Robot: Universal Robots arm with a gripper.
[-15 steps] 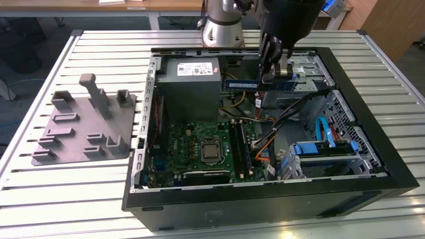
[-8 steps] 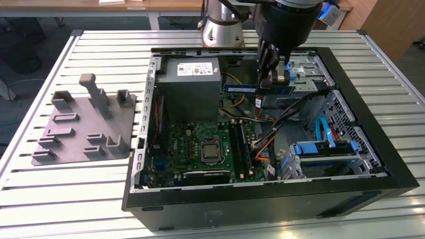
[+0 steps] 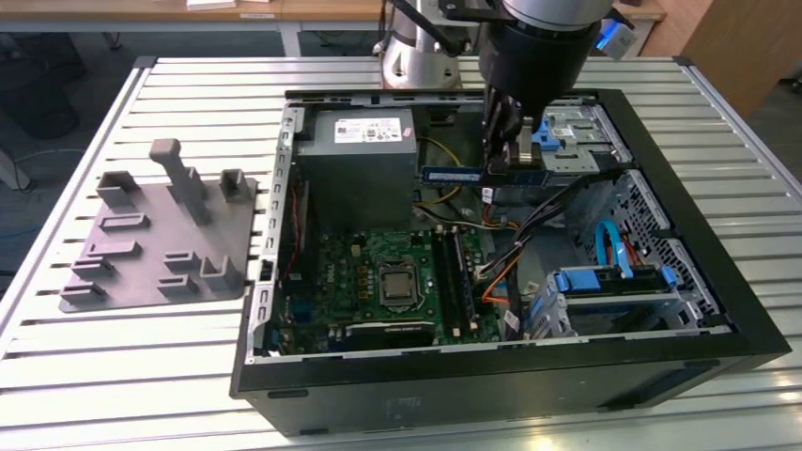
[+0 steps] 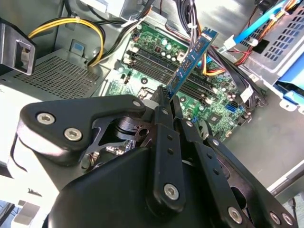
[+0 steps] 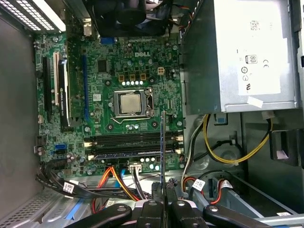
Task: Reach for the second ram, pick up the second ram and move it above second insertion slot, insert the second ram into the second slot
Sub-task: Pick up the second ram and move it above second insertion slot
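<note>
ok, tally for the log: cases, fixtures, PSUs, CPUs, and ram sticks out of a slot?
case: 1
fixture: 1
PSU: 1
CPU: 1
ram, out of a slot and held in the jaws: 1
Total: 5

Place: a robotics lab or test workshop, by the look of it.
Bench: a slatted metal table (image 3: 75, 376), with the robot arm's silver base (image 3: 420, 58) standing at its far edge.
On it: an opened computer case (image 3: 501, 381) with its motherboard (image 5: 133, 71) bare, and beside it a grey holder plate (image 3: 163, 244) with pegs and slots.
Work in hand: the gripper (image 3: 512, 164) pinches the second ram (image 3: 452, 175) above the case.
Behind: wooden desks (image 3: 126, 11).
</note>
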